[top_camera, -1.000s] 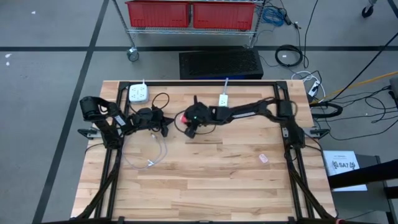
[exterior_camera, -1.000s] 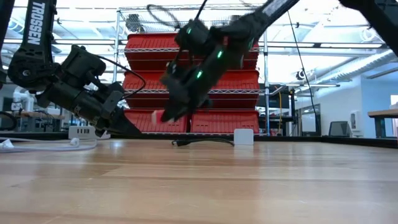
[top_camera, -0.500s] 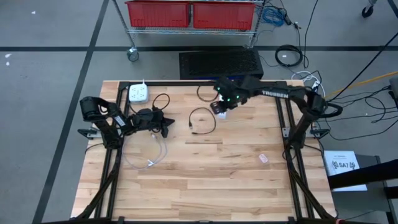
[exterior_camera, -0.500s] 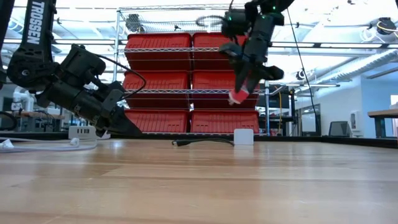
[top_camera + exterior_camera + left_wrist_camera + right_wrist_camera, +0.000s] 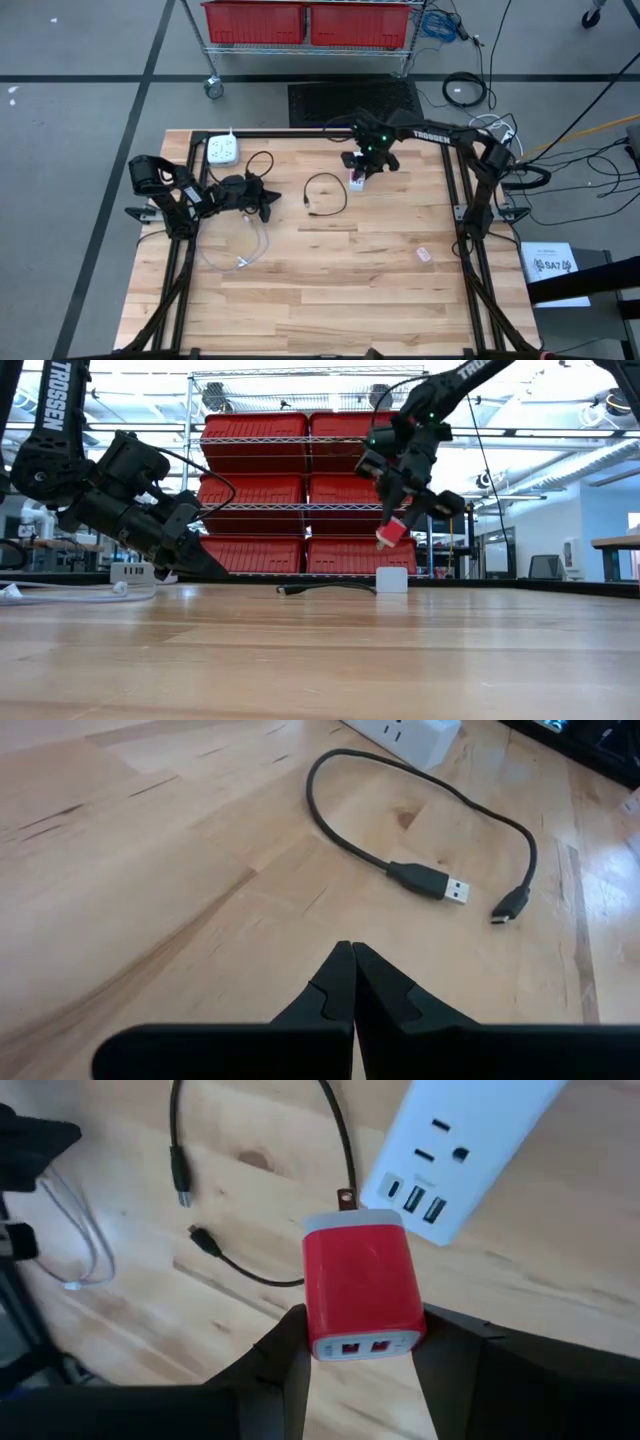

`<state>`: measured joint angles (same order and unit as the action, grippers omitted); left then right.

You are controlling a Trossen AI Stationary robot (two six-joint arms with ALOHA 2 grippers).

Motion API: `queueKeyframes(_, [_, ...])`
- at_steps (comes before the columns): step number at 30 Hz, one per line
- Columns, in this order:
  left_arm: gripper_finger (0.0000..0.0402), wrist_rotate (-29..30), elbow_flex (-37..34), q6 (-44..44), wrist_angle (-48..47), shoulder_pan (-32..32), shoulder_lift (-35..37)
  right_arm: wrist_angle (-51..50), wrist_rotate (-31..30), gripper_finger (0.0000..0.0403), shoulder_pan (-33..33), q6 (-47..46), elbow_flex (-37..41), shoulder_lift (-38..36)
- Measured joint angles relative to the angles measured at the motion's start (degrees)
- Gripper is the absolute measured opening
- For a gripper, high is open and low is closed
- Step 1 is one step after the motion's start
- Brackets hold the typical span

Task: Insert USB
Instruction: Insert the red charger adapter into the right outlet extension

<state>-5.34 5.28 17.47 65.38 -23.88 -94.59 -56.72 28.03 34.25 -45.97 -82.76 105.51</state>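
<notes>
A red charger (image 5: 362,1285) with a white end, two prongs and two USB ports hangs in the air with my right gripper (image 5: 362,1355) shut on it. It is over the white power strip (image 5: 470,1150) at the table's far middle. In the low view the charger (image 5: 392,535) sits well above the strip (image 5: 392,579). A black USB cable (image 5: 325,195) lies curled and flat on the table between the arms. My left gripper (image 5: 350,955) is shut and empty at the table's left, pointing toward the cable's plug (image 5: 430,882). My right gripper pinches the red charger by two opposite sides (image 5: 315,1330) between its two fingers, at the end with the USB ports. The fingers come from above, slanting down. The charger is lifted clear, its pronged white end (image 5: 350,1215) pointing away from the gripper toward the table.
A second white power strip (image 5: 222,150) lies at the far left corner, and a thin white cable (image 5: 250,250) near my left arm. A small pink item (image 5: 424,254) lies toward the right. Red bins on a shelf (image 5: 300,490) stand behind the table.
My right gripper has carried the red charger from the table's middle toward the right and far edge, rising, and has rolled its wrist. It now hangs over the power strip. The black cable lies uncovered where the gripper was.
</notes>
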Motion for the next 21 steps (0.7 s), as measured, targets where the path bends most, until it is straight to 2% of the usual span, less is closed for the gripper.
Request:
queueKeyframes(13, [0.0002,0.0,0.0,-0.2,-0.3,0.0,0.0,-3.5,1.1,0.0117,4.5,-0.8,0.0,3.8])
queueKeyframes(21, [0.0002,0.0,0.0,-1.3,-0.3,0.1,0.0,-2.7,1.6,0.0117,3.7,0.8,0.0,3.8])
